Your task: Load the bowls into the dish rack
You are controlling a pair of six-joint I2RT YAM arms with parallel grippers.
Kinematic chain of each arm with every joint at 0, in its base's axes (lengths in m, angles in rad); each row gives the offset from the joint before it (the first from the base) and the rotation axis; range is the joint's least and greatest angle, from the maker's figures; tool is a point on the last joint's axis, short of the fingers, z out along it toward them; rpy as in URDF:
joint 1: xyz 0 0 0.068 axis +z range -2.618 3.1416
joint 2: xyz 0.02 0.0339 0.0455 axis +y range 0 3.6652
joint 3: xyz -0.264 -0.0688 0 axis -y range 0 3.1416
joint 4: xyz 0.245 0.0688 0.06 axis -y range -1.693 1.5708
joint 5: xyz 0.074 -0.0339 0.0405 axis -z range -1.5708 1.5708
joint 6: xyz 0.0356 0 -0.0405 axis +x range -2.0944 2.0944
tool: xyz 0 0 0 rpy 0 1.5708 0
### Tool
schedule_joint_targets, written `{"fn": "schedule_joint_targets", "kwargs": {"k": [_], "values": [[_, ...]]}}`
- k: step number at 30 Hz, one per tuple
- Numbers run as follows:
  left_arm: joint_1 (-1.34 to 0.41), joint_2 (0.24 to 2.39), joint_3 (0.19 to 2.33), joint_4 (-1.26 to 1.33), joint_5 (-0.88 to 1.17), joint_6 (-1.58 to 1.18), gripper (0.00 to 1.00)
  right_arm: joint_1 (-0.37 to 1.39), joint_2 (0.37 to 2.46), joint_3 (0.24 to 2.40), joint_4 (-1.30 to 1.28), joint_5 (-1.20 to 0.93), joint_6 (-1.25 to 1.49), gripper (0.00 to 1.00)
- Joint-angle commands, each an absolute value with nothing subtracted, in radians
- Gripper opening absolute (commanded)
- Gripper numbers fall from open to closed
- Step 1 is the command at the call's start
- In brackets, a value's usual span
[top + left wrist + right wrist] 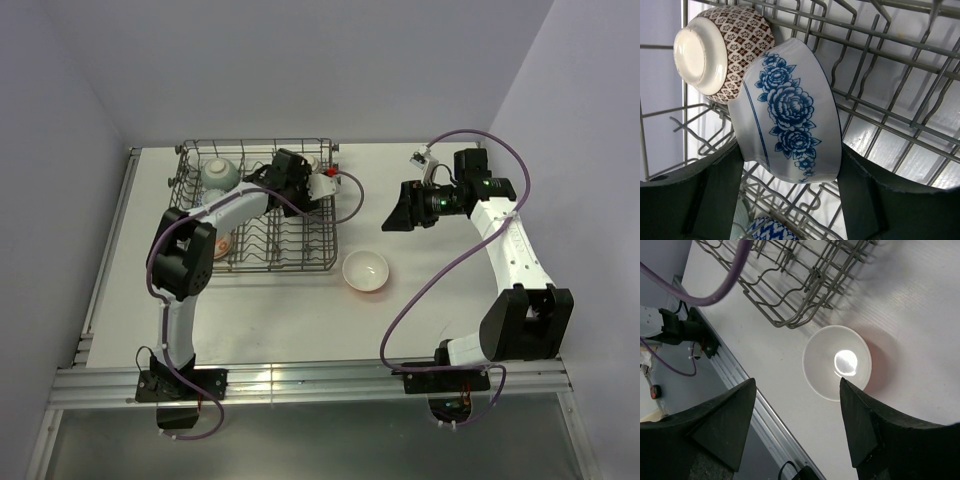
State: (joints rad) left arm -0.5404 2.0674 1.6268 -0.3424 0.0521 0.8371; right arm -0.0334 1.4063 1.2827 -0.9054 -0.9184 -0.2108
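So the left fingers (pixel 715 195) are clamped on the blue-flowered bowl (pixel 790 115), one finger on each side. It's tipped up on its edge in the dish rack (pixel 880 107). Just past the fingertips a red-brown patterned bowl (pixel 735 45) leans right against it, foot turned toward the fingers. The right fingers (pixel 720 425) are spread wide with nothing in them, hanging above the worktop (pixel 900 305). The white bowl (pixel 837 362) sits upright beyond their tips, near the rack's corner.
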Motion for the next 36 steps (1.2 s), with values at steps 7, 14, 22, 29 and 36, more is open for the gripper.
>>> {"fn": "schedule_joint_targets", "kwargs": {"k": [7, 14, 22, 29, 36], "values": [[-0.581, 1.983, 1.543, -0.143, 0.005, 0.98, 0.0, -0.04, 1.396, 1.262, -0.908, -0.93, -0.238, 0.75], [-0.598, 2.0, 1.511, -0.127, -0.048, 1.0, 0.04, -0.041, 1.405, 1.267, -0.92, -0.928, -0.244, 0.75], [-0.603, 2.005, 1.483, -0.118, -0.028, 0.989, 0.58, -0.041, 1.414, 1.278, -0.934, -0.919, -0.255, 0.75], [-0.606, 2.011, 1.488, -0.152, -0.009, 0.986, 0.83, -0.041, 1.419, 1.284, -0.94, -0.913, -0.258, 0.76], [-0.606, 2.005, 1.486, -0.183, 0.023, 0.98, 0.87, -0.041, 1.427, 1.292, -0.945, -0.913, -0.262, 0.76]]}}
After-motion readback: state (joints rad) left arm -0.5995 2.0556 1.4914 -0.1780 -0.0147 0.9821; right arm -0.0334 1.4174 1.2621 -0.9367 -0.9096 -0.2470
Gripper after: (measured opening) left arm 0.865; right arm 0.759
